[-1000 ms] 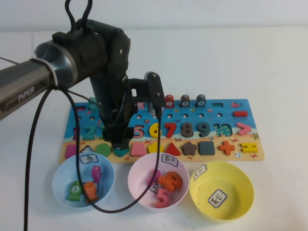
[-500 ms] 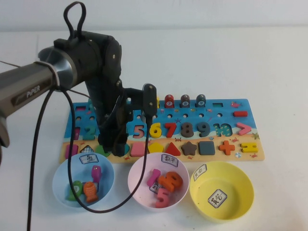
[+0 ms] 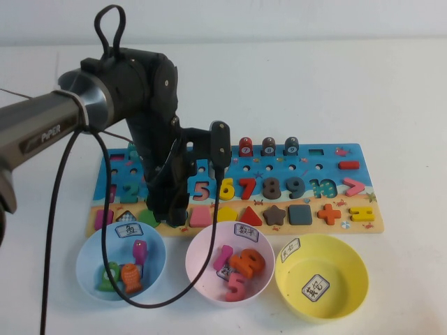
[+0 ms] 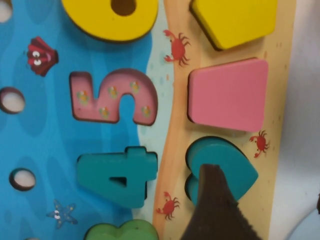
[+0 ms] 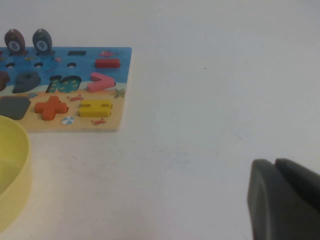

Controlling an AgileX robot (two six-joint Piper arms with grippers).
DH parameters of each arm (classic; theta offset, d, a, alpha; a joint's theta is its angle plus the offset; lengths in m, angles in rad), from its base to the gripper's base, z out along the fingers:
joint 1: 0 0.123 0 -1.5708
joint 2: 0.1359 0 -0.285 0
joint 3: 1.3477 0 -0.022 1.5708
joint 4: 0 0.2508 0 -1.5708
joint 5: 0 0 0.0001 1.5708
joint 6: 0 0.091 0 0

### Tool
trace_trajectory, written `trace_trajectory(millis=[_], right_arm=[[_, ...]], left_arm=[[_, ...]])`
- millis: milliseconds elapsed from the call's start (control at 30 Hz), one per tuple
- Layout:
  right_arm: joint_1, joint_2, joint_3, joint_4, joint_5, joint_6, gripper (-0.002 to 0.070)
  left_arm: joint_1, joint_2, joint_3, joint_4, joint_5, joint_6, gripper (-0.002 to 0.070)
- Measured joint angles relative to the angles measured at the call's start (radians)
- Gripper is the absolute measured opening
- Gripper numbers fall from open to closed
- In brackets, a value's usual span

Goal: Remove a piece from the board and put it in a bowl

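Observation:
The dark-teal heart piece (image 4: 225,160) lies in its slot on the sandy front strip of the board (image 4: 280,60), next to the pink block (image 4: 227,95) and in front of the teal 4 (image 4: 117,175). My left gripper (image 4: 265,182) is open low over it; one dark finger (image 4: 215,210) rests over the heart's notch, the other shows only at the picture's edge. In the high view the left gripper (image 3: 170,218) hides the heart on the board (image 3: 307,167). The yellow bowl (image 3: 342,279) stands in front at the right. My right gripper (image 5: 276,200) is shut over bare table.
A light-blue bowl (image 3: 89,258) with fish pieces and a pink bowl (image 3: 201,262) with numerals stand in front of the board, just below the left gripper. The left arm's cable loops over them. The yellow bowl's rim (image 5: 15,165) shows in the right wrist view.
My left arm has shifted slightly left and come down; the gripper now covers the heart, which showed below it one second ago. The right arm has not moved.

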Motion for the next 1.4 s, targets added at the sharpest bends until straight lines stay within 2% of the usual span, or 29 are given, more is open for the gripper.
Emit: trace_trajectory(millis=[267, 1400], right_arm=[[0.0, 0.0, 0.0, 0.0, 0.0, 0.0, -0.0017], [0.0, -0.005, 0.0, 0.0, 0.0, 0.0, -0.0017]], left_arm=[[0.0, 0.056, 0.0, 0.0, 0.0, 0.001, 0.037], [-0.018, 0.036, -0.021, 0.052, -0.005, -0.018, 0.0362]])
